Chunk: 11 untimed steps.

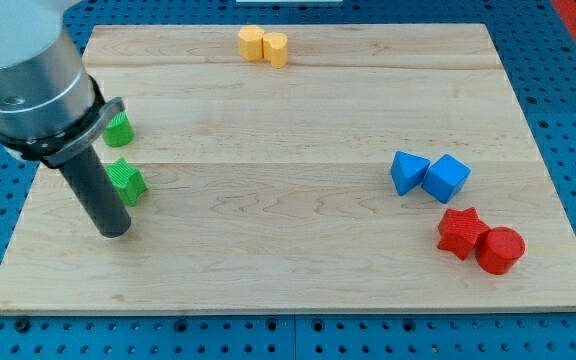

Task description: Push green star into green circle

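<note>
Over at the frame's left, no jaws, my tip sat just below the green star, so I'd have nudged it straight up into the green circle.

A pale wooden board carried two green blocks at the view's left, two yellow blocks at top, blue blocks and red blocks at right
</note>
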Each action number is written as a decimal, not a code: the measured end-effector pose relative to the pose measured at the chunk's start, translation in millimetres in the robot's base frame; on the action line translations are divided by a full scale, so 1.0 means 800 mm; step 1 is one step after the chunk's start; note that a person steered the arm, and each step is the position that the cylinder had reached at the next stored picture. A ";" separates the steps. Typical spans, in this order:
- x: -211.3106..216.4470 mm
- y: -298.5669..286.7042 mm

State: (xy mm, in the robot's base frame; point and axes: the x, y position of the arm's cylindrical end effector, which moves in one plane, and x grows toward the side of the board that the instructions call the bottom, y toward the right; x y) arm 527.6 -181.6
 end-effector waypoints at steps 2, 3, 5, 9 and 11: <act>-0.094 -0.006; -0.139 -0.055; -0.162 -0.125; -0.137 -0.013; -0.166 -0.074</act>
